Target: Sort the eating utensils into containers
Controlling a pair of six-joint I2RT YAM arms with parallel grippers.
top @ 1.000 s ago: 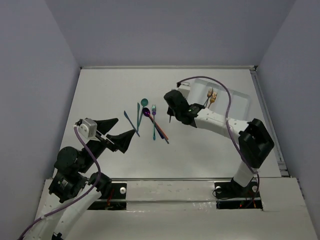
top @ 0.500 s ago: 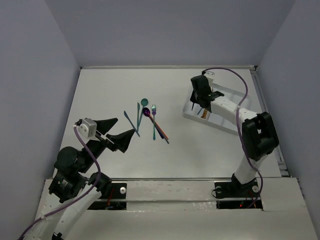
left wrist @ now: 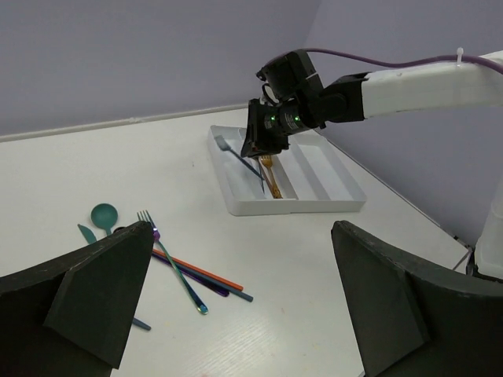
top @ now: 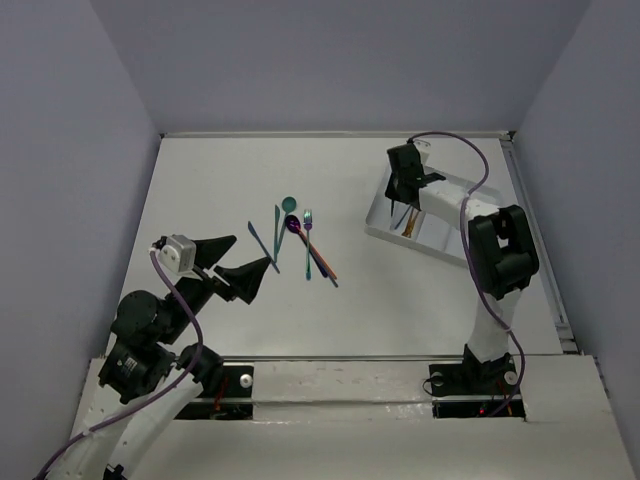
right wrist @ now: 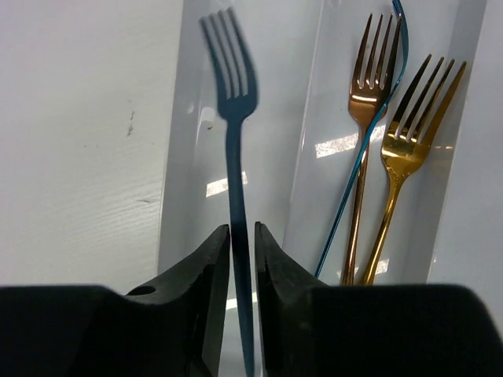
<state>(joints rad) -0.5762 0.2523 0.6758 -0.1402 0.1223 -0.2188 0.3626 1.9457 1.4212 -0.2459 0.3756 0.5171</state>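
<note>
Blue fork [right wrist: 234,157] between right fingers [right wrist: 218,255] (gripped or loose, unclear), over white tray [right wrist: 275,94], left fingers [left wrist: 102,275] wide open

Both arms are wearing white shells along their links and black housings at the joints; the right arm [top: 497,250] is trailing a purple cable [top: 455,148], which a white zip tie [left wrist: 460,55] is cinching; the left arm [top: 150,325] is carrying a second purple cable [top: 186,312] and a pale grey camera block [top: 180,250]; the left gripper [top: 255,252] is showing broad, matte black, wedge-shaped fingers [left wrist: 94,290]; the right gripper [right wrist: 241,232] is showing narrow, angular black fingers [right wrist: 204,298]; green lights [left wrist: 272,119] are glowing on its wrist; black bases [top: 470,378] are sitting on a white plate [top: 340,385].
</note>
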